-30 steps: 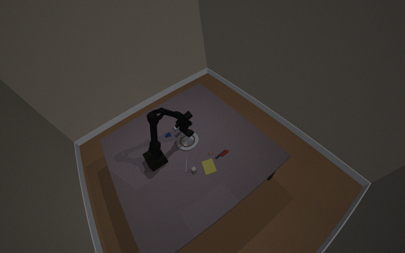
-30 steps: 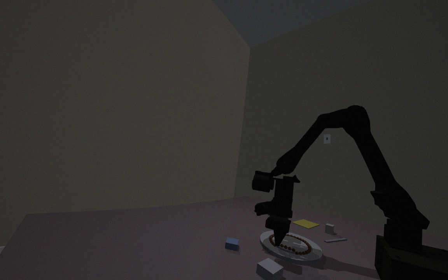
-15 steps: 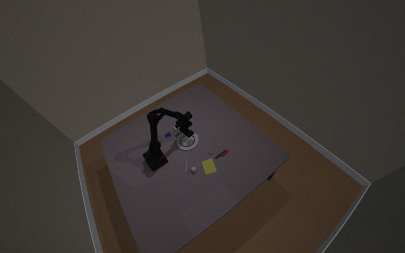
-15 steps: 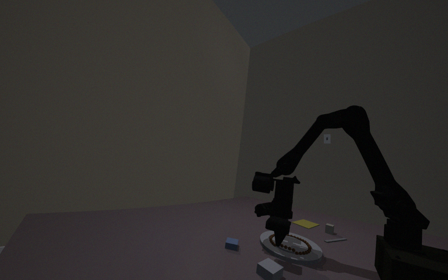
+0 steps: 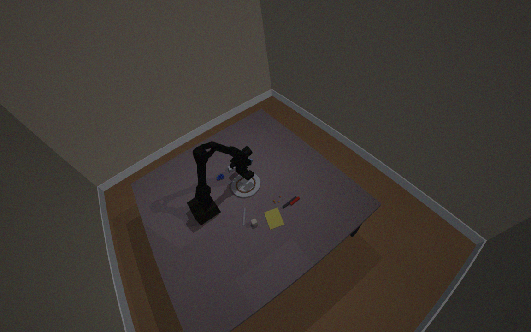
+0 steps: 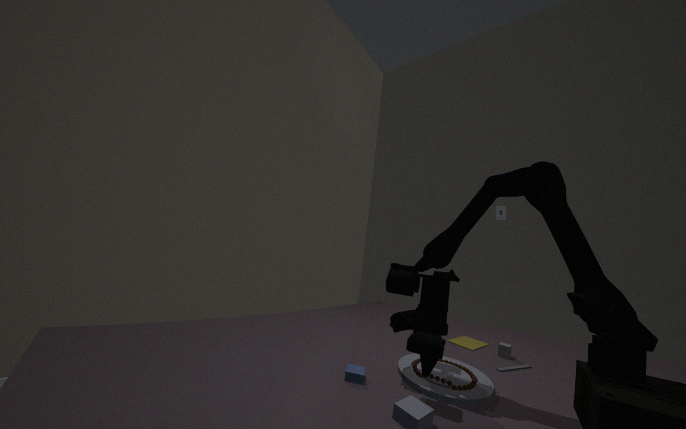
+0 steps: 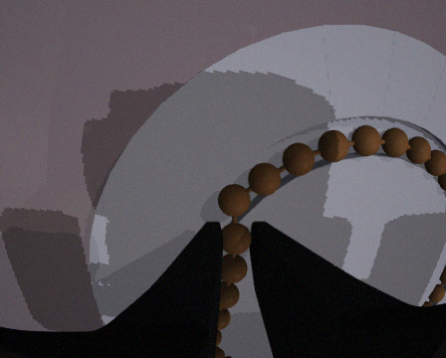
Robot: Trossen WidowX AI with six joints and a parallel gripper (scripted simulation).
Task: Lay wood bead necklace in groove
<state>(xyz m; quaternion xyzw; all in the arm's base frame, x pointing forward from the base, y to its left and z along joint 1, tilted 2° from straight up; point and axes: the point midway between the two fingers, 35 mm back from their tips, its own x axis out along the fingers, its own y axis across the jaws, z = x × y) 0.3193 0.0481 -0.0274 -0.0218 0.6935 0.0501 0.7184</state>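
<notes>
The wood bead necklace point(image 5: 255, 184) point(image 6: 443, 381) point(image 7: 299, 159), a ring of brown beads, lies on the round white bead board point(image 5: 244, 195) point(image 6: 481, 395) point(image 7: 293, 55). In the wrist view its upper and right beads follow the groove. Its left side runs down in a nearly straight line between my fingers; whether that part sits in the groove I cannot tell. My gripper point(image 6: 426, 375) point(image 7: 234, 235) points down at the board and is shut on the necklace, with a bead between the fingertips. The necklace's near part is hidden by the fingers in the wrist view.
A white block point(image 5: 230, 168) point(image 6: 413, 410) and a blue block point(image 6: 355, 373) stand close to the board. A blue cluster point(image 5: 220, 177), a pale stick point(image 5: 244, 217) point(image 6: 514, 367), a small cube point(image 5: 253, 222) point(image 6: 504, 350), a yellow sheet point(image 5: 274, 218) point(image 6: 468, 342) and a red-and-black tool point(image 5: 294, 201) lie around it.
</notes>
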